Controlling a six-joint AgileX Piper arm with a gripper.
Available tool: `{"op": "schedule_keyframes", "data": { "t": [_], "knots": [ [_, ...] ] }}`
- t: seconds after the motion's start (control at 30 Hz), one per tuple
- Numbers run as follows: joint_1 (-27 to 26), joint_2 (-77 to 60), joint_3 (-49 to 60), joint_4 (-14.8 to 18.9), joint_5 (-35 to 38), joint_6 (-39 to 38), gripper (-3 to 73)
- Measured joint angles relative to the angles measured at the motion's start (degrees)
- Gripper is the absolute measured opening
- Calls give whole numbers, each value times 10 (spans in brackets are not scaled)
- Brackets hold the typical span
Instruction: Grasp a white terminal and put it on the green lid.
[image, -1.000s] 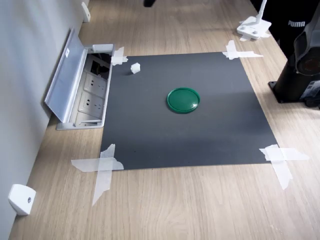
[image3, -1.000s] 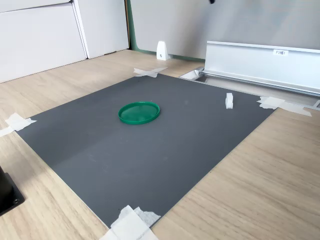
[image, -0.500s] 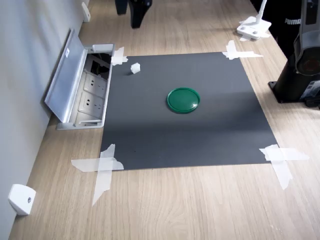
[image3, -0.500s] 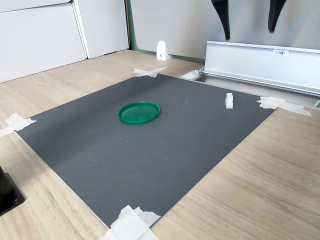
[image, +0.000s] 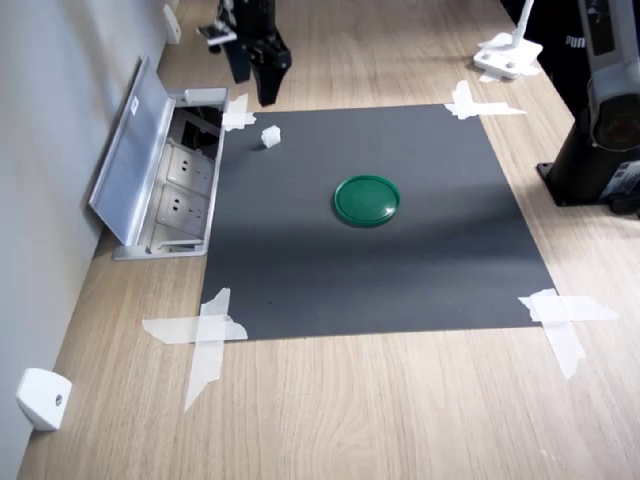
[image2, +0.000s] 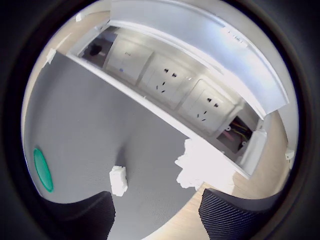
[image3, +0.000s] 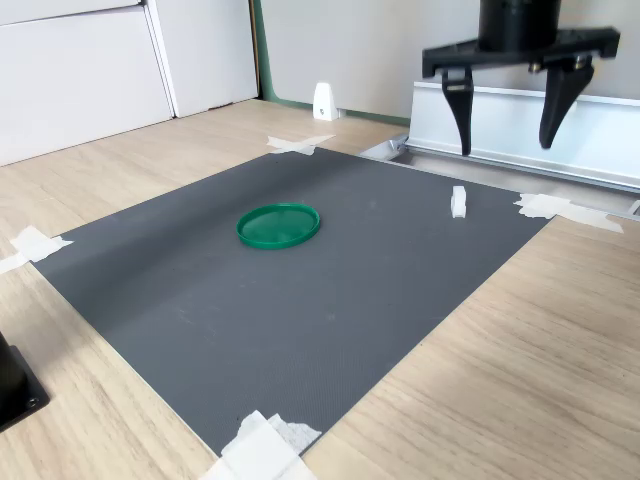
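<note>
The white terminal (image: 269, 136) (image3: 458, 201) is a tiny block standing on the black mat (image: 400, 270) near its taped corner by the socket box. The green lid (image: 367, 200) (image3: 279, 225) lies flat near the mat's middle, with nothing on it. My gripper (image: 254, 86) (image3: 505, 148) hangs open in the air above and just beyond the terminal, with nothing between its fingers. In the wrist view the terminal (image2: 118, 180) sits close to one dark fingertip (image2: 90, 215), and the lid (image2: 43, 169) shows at the picture's edge.
An open floor socket box with a raised silver flap (image: 150, 170) (image3: 520, 125) borders the mat beside the terminal. White tape strips (image: 205, 335) hold the mat's corners. A white wedge block (image: 42, 398), a white stand (image: 508, 55) and the arm's black base (image: 600, 150) stand around it.
The gripper has come down into both exterior views from above, open all the while, and now hangs lower and closer to the terminal. The terminal and lid have not moved.
</note>
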Motion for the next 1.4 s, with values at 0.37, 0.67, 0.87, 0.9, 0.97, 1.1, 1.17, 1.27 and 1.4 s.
{"op": "schedule_keyframes", "data": {
  "t": [0.37,0.67,0.87,0.9,0.97,1.1,1.17,1.27,1.4],
  "knots": [
    [20,13,0,1,-17,-15,696],
    [25,-53,0,15,12,-16,693],
    [29,-73,50,13,-1,-24,693],
    [29,-72,67,10,-10,-24,693],
    [29,-72,97,-1,-34,-26,693],
    [29,-68,128,-27,-79,-34,693],
    [29,-61,131,-33,-91,-34,693],
    [29,-48,135,-32,-104,-35,693],
    [29,-33,136,-14,-105,-37,693]
  ]
}}
